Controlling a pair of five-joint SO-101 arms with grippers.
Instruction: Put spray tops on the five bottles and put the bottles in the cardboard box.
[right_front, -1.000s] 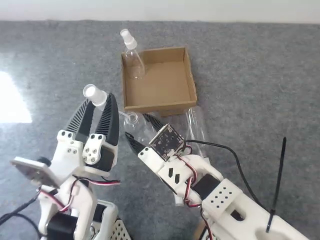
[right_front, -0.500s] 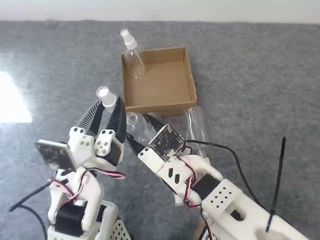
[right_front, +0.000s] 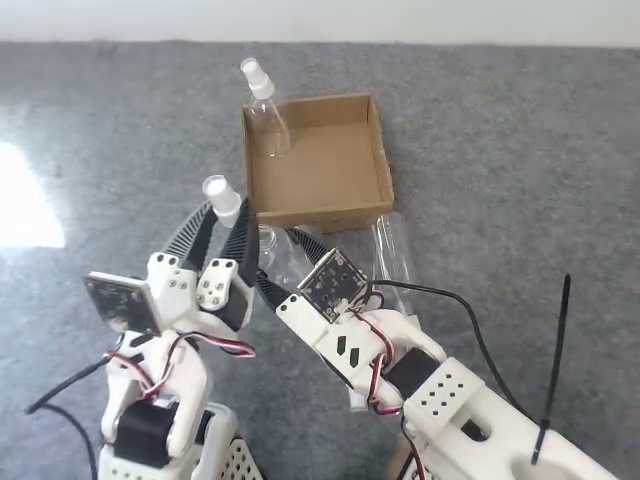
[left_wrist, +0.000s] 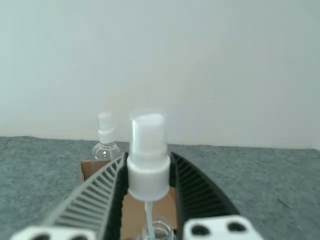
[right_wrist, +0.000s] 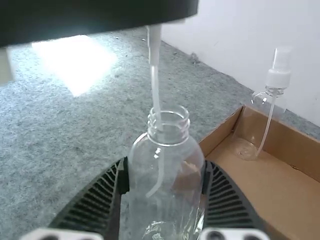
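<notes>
Grey speckled tabletop (right_front: 520, 150) runs back to a plain white wall (left_wrist: 200, 60). On it sits an open cardboard box (right_front: 330, 165), and in its far corner, on the left arm's side, one clear bottle (right_front: 268, 120) stands upright with its spray top already on. Just in front of the box, on the side nearer the arms, both arms meet. The right pincer (right_front: 283, 262) has its ribbed black fingers closed part-way around the body of a second clear bottle (right_wrist: 165, 200), one finger on each side, holding it upright with its open threaded neck up. To the right of that pincer, close to the box's front wall, another bare bottle (right_front: 395, 250) lies on its side on the tabletop. The left pincer (right_front: 222, 212) is directly above the held bottle, its fingers drawn in tight on the collar of a white spray top (left_wrist: 148, 155), whose head stands up above the fingertips. From the spray top a thin clear tube (right_wrist: 155, 75) hangs straight down, passes through the open neck and curves inside the bottle. The collar itself is above the neck, apart from the threads and not seated.
</notes>
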